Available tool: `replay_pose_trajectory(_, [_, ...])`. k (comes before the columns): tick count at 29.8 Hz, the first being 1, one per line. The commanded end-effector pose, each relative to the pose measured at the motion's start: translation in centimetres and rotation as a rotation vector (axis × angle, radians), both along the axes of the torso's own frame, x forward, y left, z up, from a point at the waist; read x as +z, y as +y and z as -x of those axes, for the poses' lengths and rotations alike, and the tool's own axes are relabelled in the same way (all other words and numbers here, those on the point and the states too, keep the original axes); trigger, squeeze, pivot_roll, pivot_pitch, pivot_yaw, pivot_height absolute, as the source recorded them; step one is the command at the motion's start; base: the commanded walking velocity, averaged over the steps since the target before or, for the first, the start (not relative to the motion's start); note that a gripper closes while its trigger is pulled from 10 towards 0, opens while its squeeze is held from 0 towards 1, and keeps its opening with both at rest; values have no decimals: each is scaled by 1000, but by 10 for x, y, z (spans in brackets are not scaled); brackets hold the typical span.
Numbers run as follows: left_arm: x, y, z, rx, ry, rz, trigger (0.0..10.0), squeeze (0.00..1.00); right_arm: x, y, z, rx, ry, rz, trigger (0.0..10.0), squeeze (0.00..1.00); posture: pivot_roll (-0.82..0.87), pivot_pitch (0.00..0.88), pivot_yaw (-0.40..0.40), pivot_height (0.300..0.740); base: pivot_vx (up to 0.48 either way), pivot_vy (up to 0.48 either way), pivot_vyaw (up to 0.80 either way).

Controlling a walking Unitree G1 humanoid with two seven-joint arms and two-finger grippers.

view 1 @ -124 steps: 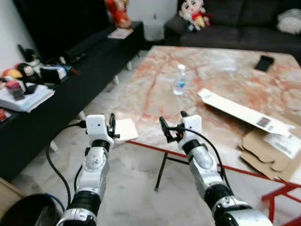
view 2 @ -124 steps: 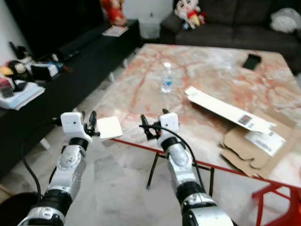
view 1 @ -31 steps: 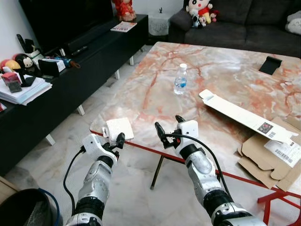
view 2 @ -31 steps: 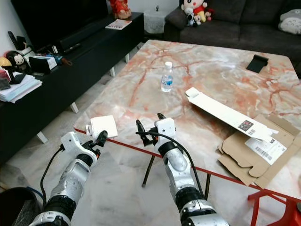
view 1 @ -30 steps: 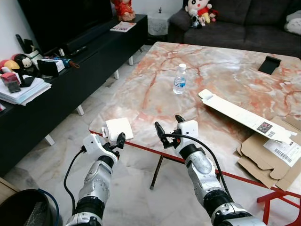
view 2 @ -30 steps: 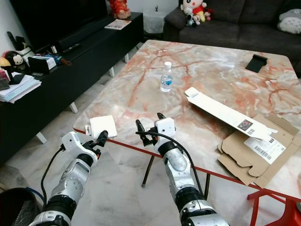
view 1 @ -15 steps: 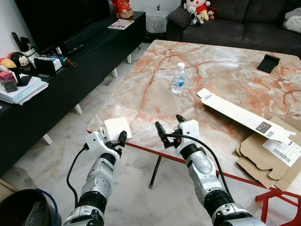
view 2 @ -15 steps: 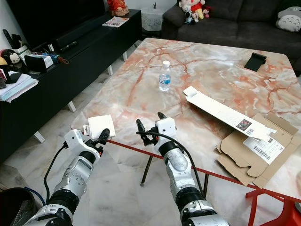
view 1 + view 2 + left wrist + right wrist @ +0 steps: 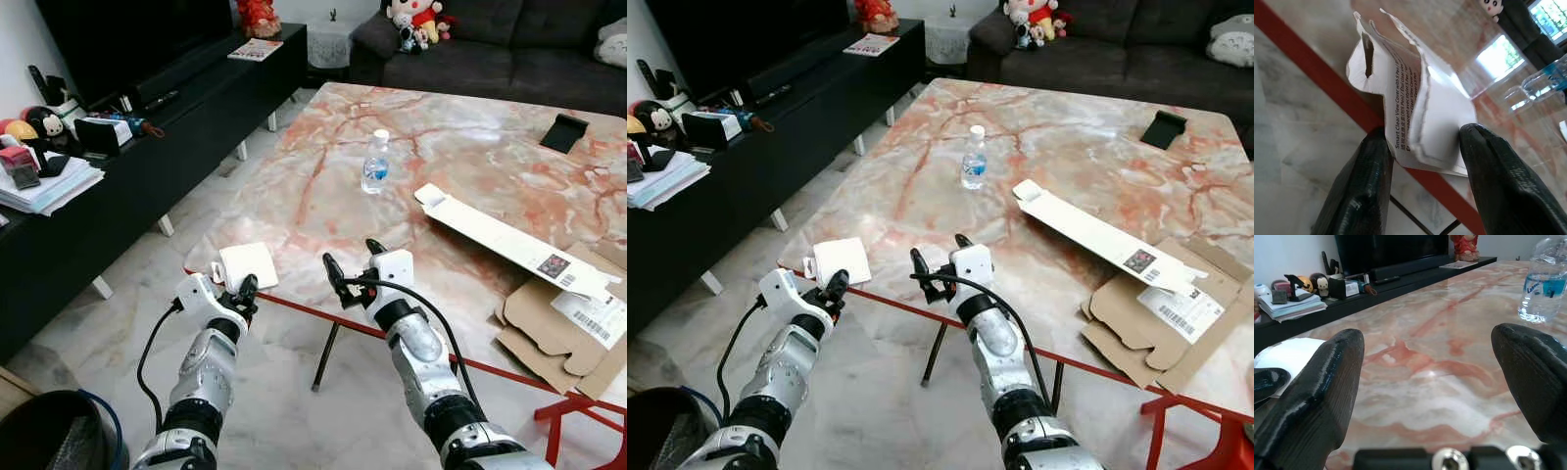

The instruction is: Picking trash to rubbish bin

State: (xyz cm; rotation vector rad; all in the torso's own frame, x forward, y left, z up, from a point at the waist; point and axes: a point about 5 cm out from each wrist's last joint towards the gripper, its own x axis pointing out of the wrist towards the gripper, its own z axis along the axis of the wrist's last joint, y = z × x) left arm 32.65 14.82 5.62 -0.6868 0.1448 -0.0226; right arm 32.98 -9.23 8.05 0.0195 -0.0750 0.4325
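Observation:
A small torn-open white paper packet (image 9: 245, 264) lies on the near left corner of the marble table (image 9: 460, 157), partly over the red edge. My left gripper (image 9: 242, 286) reaches up to it from below the corner. In the left wrist view the packet (image 9: 1420, 112) sits between the two black fingers (image 9: 1366, 186), which press on both its sides. My right gripper (image 9: 351, 259) hovers open over the table's near edge, to the right of the packet, holding nothing. A black rubbish bin (image 9: 49, 436) stands on the floor at the lower left.
A water bottle (image 9: 373, 164) stands mid-table. A long flat white carton (image 9: 509, 243) and brown cardboard (image 9: 563, 323) lie at the right, with a black phone-like object (image 9: 571, 132) further back. A low black TV bench (image 9: 98, 186) lines the left; a dark sofa (image 9: 490, 44) stands behind.
Over four seconds the left gripper has dropped from upright to reach under the table corner at the packet. In the last second the camera has shifted slightly and the left gripper has closed on the packet.

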Motion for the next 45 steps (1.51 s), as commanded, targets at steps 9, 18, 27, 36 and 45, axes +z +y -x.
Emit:
replay_pose_trajectory(9, [10,4,3,0,-62,-40,0,0,4,6,-3,6,-3,-8,10000,0,64,0,49,740,0,0,0])
replay_pose_trajectory(18, [27,9,-7,16,-119,-179,0,0,7,8,-6,-9,-3,-16,10000,0,67,0,74,740,0,0,0])
replay_pose_trajectory(27, [43,3,-12,-14,-192,-476,0,0,8,6,-7,-24,-2,-16,10000,0,69,0,83,740,0,0,0])
replay_pose_trajectory(36, [39,4,-10,-29,-184,-610,10000,0,6,6,-6,-34,8,-27,10000,0,57,0,100,740,0,0,0])
replay_pose_trajectory(45, [38,15,-8,43,-173,-666,10000,0,4,5,-6,-54,27,-45,10000,0,53,0,103,740,0,0,0])
